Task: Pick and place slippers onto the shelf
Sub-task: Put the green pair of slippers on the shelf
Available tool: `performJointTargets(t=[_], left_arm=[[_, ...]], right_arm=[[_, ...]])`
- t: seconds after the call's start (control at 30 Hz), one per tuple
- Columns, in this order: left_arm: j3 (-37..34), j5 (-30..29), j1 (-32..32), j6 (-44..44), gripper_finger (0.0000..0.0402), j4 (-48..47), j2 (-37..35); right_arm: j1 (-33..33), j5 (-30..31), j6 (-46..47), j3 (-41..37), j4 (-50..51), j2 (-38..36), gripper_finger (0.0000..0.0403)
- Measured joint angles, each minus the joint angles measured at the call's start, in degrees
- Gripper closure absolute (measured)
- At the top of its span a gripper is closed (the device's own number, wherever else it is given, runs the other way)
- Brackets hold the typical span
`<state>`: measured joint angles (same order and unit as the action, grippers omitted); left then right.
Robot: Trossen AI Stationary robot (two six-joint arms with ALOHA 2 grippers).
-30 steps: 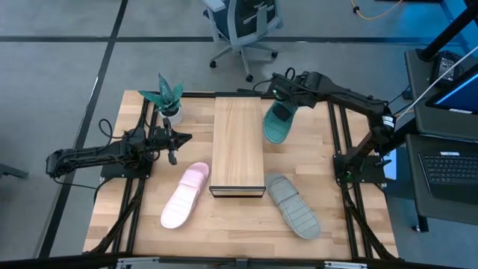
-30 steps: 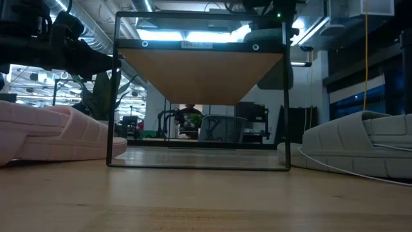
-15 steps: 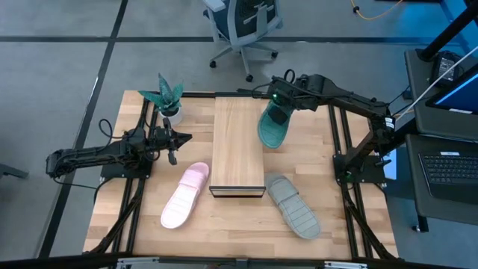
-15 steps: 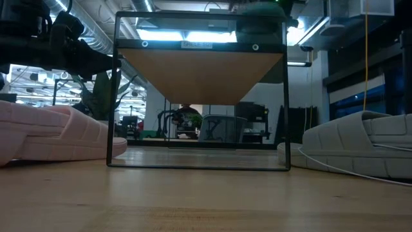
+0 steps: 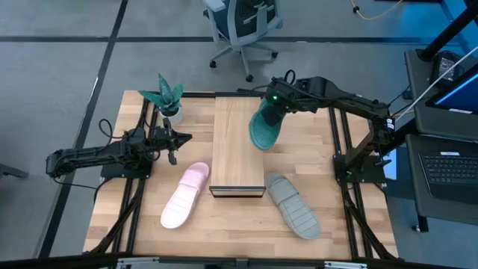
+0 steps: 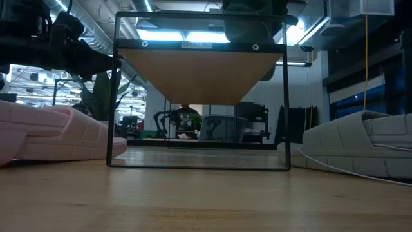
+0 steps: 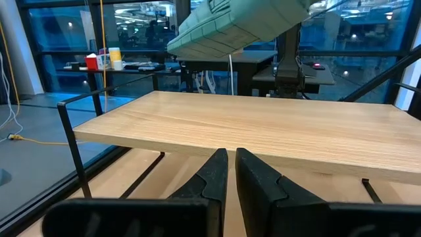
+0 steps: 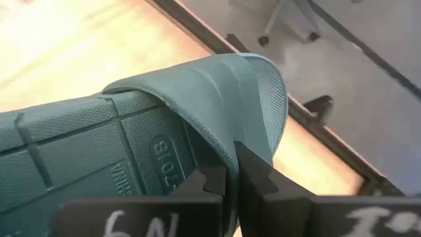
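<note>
High view: my left gripper (image 5: 172,146) waits shut beside the pink slipper (image 5: 185,195); over the shelf (image 5: 237,146), my right gripper (image 5: 273,104) clamps the teal slipper (image 5: 263,128) aloft; grey slipper (image 5: 293,205) lies rightmost; next, I'd judge, lower and release.

High view: even, bright overhead light, soft shadows, sharp. Low view: dim, backlit by ceiling strips at 12 o'clock w/ glare; foreground table (image 6: 206,200) blurred. Wrist views: nearest parts out of focus.
</note>
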<state>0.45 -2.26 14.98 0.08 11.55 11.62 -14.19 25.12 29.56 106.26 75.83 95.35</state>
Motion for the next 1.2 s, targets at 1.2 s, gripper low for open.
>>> performJointTargets(t=[1.2], left_arm=[[-0.02, 0.42, -0.02, -2.57, 0.0376, -0.46, 0.00]], right_arm=[[-0.37, -0.55, 13.78, 23.88, 13.46, 18.04, 0.0391]])
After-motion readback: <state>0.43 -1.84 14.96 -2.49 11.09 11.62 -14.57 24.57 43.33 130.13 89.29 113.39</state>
